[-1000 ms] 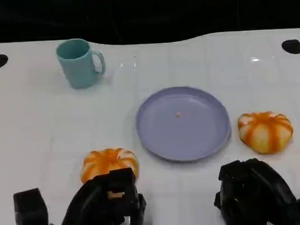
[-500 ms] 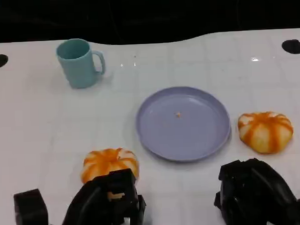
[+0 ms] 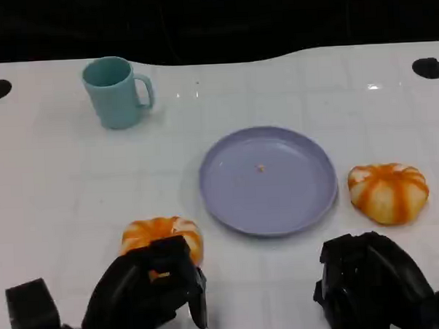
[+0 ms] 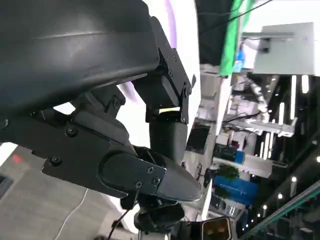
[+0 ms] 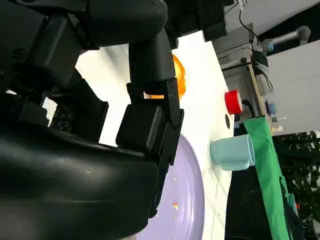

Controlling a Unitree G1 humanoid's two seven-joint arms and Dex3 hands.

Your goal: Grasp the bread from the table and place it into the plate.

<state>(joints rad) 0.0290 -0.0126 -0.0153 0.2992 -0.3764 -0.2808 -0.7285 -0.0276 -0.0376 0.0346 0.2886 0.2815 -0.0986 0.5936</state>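
Two round orange-and-white breads lie on the white table. One bread (image 3: 161, 235) sits left of the lilac plate (image 3: 267, 180), the other bread (image 3: 388, 192) right of it. The plate holds only a crumb. My left hand (image 3: 141, 295) is at the near side of the left bread, its fingertips overlapping the bread's near edge without closing on it. In the left wrist view the left hand (image 4: 125, 125) has its fingers nearly shut, just starting to open, with nothing between them. My right hand (image 3: 370, 285) rests near the table's front edge, below the right bread, holding nothing. The right wrist view shows the right hand (image 5: 100, 125) and one orange bread (image 5: 177, 75) beyond its fingers.
A teal mug (image 3: 116, 92) stands at the back left, well away from both hands. Two black holes (image 3: 428, 68) mark the table's far corners. A dark edge bounds the table at the back. A red knob (image 5: 231, 102) shows off the table in the right wrist view.
My left hand has moved forward onto the near edge of the left bread, covering more of it. The right hand, both breads and the plate have stayed put.
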